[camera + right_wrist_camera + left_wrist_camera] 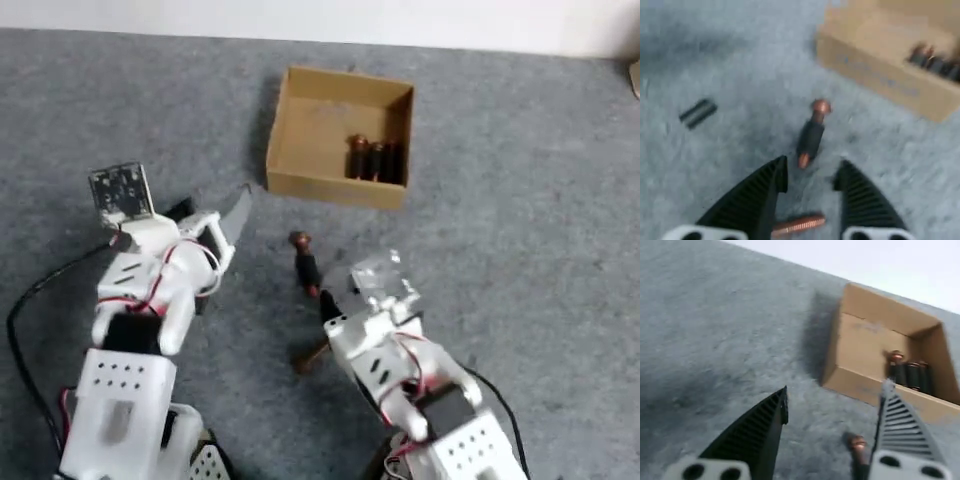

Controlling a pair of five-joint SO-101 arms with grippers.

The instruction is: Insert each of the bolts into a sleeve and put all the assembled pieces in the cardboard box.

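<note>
Plainly, the left end effector and right end effector gape released, the cardboard box print unreadably blurred.

Grey table: box, bolt, sleeve, assembly

The open brown cardboard box sits at upper centre of the high view, with dark assembled pieces side by side in its lower right corner. Below it, mid-frame, a sleeved bolt lies on the carpet, copper head towards the box. Lower still lies a bare bolt. A loose sleeve, black and ribbed, lies flat well apart
</note>
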